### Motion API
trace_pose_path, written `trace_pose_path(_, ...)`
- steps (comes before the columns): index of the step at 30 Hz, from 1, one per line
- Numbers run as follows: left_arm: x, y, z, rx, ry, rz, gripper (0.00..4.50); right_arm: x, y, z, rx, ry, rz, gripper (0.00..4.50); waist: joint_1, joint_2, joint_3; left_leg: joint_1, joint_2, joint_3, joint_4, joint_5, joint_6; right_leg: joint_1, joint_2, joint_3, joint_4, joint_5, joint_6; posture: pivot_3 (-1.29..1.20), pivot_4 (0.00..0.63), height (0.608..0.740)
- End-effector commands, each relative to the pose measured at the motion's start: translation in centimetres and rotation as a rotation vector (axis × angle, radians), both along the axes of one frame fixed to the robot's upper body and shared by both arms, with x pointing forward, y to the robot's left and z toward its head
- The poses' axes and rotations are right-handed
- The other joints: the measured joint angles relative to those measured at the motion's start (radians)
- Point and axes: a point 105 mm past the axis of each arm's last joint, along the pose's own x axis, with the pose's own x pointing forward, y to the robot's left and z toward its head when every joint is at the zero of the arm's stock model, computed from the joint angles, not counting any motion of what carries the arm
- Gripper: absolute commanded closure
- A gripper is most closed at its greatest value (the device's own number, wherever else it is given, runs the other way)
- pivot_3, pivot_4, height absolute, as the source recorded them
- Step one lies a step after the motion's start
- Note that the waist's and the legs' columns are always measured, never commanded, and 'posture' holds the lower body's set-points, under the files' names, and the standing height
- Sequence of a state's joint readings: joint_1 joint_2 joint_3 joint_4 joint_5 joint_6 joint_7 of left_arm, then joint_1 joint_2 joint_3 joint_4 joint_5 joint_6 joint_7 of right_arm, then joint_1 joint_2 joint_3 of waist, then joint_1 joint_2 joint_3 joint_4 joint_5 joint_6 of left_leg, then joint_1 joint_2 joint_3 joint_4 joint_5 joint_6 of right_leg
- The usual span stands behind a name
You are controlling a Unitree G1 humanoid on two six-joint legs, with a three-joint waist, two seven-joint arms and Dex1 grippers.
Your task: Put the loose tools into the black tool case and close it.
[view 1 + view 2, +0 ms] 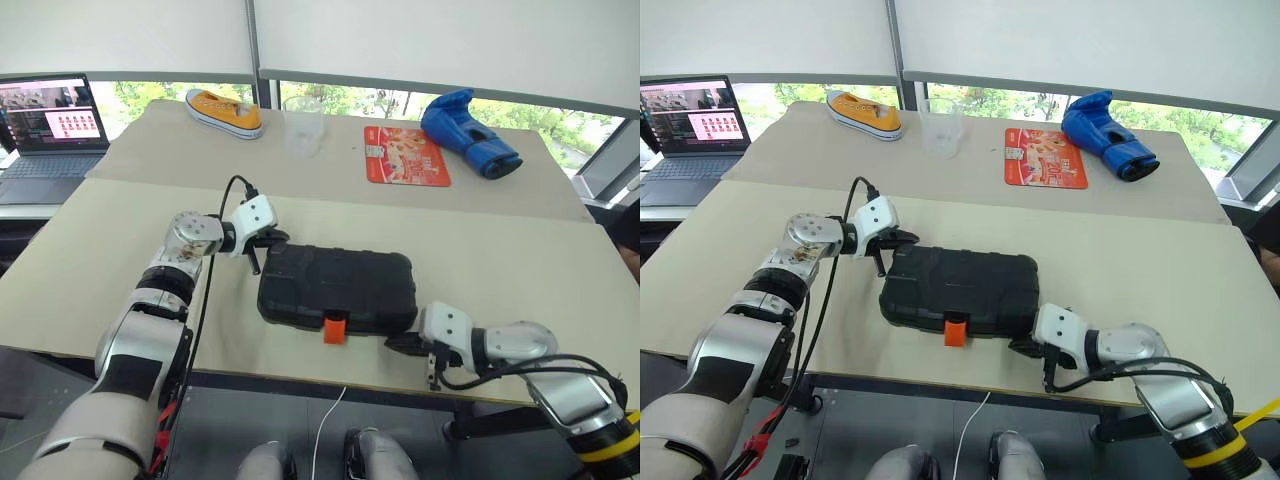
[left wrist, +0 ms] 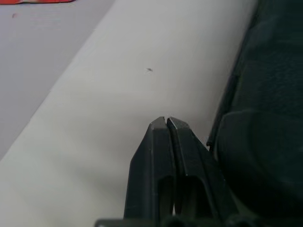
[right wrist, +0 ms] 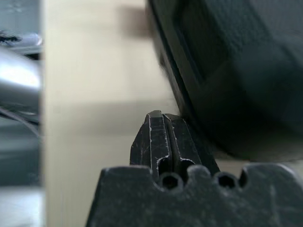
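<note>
Left hand [image 1: 272,240], fingers pressed together and holding nothing, sat at the ten o'clock corner of the black tool case [image 1: 337,287]. Right hand [image 1: 398,344], likewise pressed together and empty, lay low at the case's five o'clock corner, just beside its edge. Case rested shut, flat on the bench [image 1: 520,270], orange latch [image 1: 334,327] at six o'clock. Beyond, at twelve o'clock: clear cup [image 1: 303,124], red mat [image 1: 406,155], yellow shoe [image 1: 225,111], blue glove [image 1: 468,131]. Laptop [image 1: 45,130] at ten o'clock.
</note>
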State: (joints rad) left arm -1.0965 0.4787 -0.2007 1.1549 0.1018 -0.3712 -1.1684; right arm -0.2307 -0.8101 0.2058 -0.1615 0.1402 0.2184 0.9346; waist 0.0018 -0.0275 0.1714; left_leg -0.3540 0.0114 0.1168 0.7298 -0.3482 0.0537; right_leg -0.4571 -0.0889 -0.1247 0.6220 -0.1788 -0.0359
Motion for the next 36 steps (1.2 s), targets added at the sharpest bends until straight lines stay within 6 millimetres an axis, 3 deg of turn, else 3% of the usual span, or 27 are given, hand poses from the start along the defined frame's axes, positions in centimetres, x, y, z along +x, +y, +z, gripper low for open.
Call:
trace_pose_path(1,-1.9,-1.2,-0.2,0.027,0.051,-0.177,4.39,4.1,-4.0,2.3,-0.027,-0.167,-0.215,4.50,-0.001,0.000,0.000,0.000,0.000,0.001,0.001,0.000,0.000,0.000,-0.001,0.000,0.000,-0.002,0.004,0.00,0.150,0.724)
trace_pose_path(4,-2.5,-1.4,0.3,-0.004,0.059,-0.221,4.39,5.1,-5.1,2.8,-0.007,-0.179,-0.267,4.50,0.005,0.000,0.000,0.000,0.000,0.005,0.004,0.002,0.002,-0.001,-0.006,0.001,0.002,-0.003,0.006,0.00,0.150,0.724)
trace_pose_path(7,-2.6,-1.2,1.9,-0.075,0.059,-0.212,4.39,4.6,-5.2,3.3,0.022,-0.166,-0.254,4.50,0.006,0.000,0.000,0.000,0.002,0.004,0.007,0.002,0.002,-0.001,-0.007,0.002,0.005,-0.003,0.005,0.00,0.150,0.724)
trace_pose_path(11,-2.8,-1.1,5.8,-0.254,0.157,-0.187,4.39,2.0,-4.6,4.1,0.104,-0.076,-0.183,4.50,0.006,0.000,0.000,-0.001,0.003,0.004,0.007,0.002,0.002,-0.001,-0.005,0.001,0.005,0.001,-0.002,0.00,0.150,0.724)
trace_pose_path(14,-4.7,-2.4,7.2,-0.285,0.241,-0.275,4.39,-0.6,-3.6,4.1,0.142,0.010,-0.112,4.50,0.006,0.001,0.000,-0.002,0.003,0.002,0.007,0.002,0.002,-0.001,-0.004,0.000,0.006,0.001,-0.002,0.00,0.150,0.724)
trace_pose_path(18,-7.6,-5.5,4.0,-0.131,0.267,-0.405,4.39,-3.1,-1.5,3.9,0.165,0.077,-0.016,4.50,0.008,0.002,-0.001,0.000,0.002,0.002,0.007,0.002,0.003,0.001,-0.005,0.001,0.004,0.000,0.000,0.00,0.150,0.724)
trace_pose_path(24,-7.7,-5.5,-1.4,0.070,0.210,-0.397,4.39,-2.3,0.7,3.7,0.194,0.071,-0.011,4.50,0.007,0.002,-0.001,0.001,0.004,0.001,0.010,0.003,0.001,0.001,-0.005,0.005,0.005,-0.002,0.004,0.00,0.150,0.724)
trace_pose_path(36,-7.6,-5.9,-1.5,0.038,0.181,-0.387,4.39,0.5,1.9,1.6,0.170,0.054,-0.061,4.50,0.010,0.004,-0.004,0.001,0.003,0.000,0.010,0.005,0.002,0.002,-0.006,0.006,0.008,-0.001,0.003,0.00,0.150,0.724)
